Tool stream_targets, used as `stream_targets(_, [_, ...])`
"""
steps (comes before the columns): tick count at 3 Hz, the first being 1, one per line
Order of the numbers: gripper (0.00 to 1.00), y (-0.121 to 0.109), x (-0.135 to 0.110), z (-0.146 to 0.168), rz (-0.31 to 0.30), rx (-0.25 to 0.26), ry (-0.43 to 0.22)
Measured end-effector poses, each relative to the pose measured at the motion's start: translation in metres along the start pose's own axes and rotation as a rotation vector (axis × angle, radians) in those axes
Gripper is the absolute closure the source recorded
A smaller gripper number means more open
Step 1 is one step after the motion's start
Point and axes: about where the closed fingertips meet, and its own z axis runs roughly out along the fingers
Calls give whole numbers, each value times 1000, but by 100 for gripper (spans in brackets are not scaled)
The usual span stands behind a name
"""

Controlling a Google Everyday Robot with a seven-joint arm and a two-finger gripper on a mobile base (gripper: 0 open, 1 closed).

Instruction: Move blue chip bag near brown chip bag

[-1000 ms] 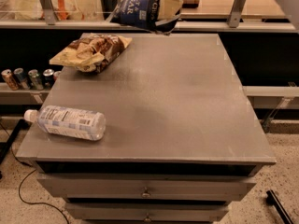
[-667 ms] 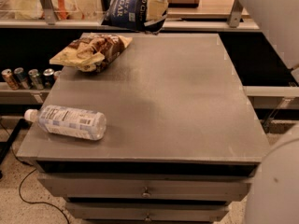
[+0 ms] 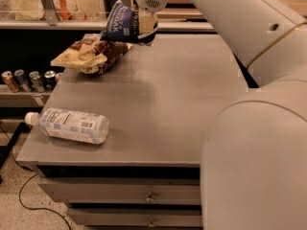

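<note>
hand: your hand (image 3: 143, 31) is at the far edge of the table (image 3: 172, 104), left of the middle, pointing down from the wrist at the top of the view.
hand state: closed on the blue chip bag (image 3: 122, 23); one pale finger (image 3: 147, 24) lies against the bag's right side.
blue chip bag: held in your hand, tilted, with its top leaning left and the white lettering facing the camera. Its lower edge is low over the table's back edge; I can't tell whether it touches the surface.
brown chip bag: the brown chip bag (image 3: 91, 55) lies crumpled flat on the far left corner of the table, just below and to the left of the blue one. The two meet in this view at the brown bag's right end; I can't tell whether that is real contact.
arm: your arm (image 3: 249, 28) runs from the wrist down the right side and fills the lower right of the view, covering the table's right edge.
water bottle: a clear water bottle (image 3: 72, 125) lies on its side near the front left corner, cap to the left, well apart from both bags.
cans: a row of cans (image 3: 29, 79) stands on a lower shelf left of the table.
drawers: two drawer fronts (image 3: 120, 193) with small knobs sit under the table top.
floor: a dark cable (image 3: 36, 202) runs across it at lower left.
</note>
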Motion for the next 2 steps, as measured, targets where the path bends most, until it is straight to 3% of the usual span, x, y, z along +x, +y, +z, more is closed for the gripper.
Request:
stream_targets(1, [100,-2,1,35,20,-31,16])
stream_targets(2, [83,-1,-1,58,42,-67,13])
